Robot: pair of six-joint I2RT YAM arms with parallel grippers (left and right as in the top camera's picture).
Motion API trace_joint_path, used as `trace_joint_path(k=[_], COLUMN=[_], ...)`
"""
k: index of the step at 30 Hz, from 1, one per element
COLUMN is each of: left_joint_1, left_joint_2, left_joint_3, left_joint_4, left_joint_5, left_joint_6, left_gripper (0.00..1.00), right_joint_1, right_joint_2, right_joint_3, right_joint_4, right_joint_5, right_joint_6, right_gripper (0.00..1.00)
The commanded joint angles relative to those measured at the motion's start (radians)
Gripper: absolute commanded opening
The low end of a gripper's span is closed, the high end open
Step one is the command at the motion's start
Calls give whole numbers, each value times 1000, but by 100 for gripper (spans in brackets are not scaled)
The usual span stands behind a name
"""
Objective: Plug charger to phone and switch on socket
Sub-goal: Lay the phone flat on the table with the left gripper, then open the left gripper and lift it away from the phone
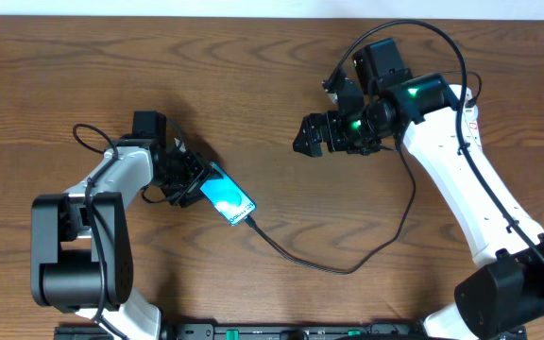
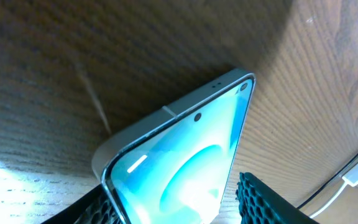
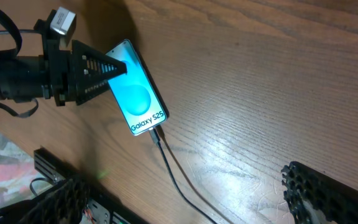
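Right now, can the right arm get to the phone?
Probably yes. Only bare table lies between the open right gripper and the phone. The left gripper straddles the phone's top end and the charger meets its bottom end, so only the middle looks free.

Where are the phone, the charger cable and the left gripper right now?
phone (image 1: 228, 197): overhead view, middle of its blue screen.
charger cable (image 1: 348, 272): overhead view, lowest part of its curve on the table.
left gripper (image 1: 198, 186): overhead view, midway between its fingertips, at the phone's top end.
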Motion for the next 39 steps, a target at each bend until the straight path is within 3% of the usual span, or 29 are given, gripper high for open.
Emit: trace_joint_path(k=[1,16,21,39], left_joint_1=[-2,-2,-2,2], left_joint_2=[15,15,15,-17], left_joint_3=[-15,-15,-15,-15], left_joint_4=[-22,-60,-67,-66], left_joint_5=[-69,-69,-69,-71], left_joint_6=[3,3,3,3], left_gripper=[59,59,70,75], right_joint_1=[4,4,4,3], right_joint_2=[-25,-25,-25,-25], right_joint_3=[12,12,12,12], right_joint_4=[1,1,1,0], right_joint_5=[0,0,1,2], right_joint_6=[-13,-13,-13,-14], right_gripper=[99,99,99,99])
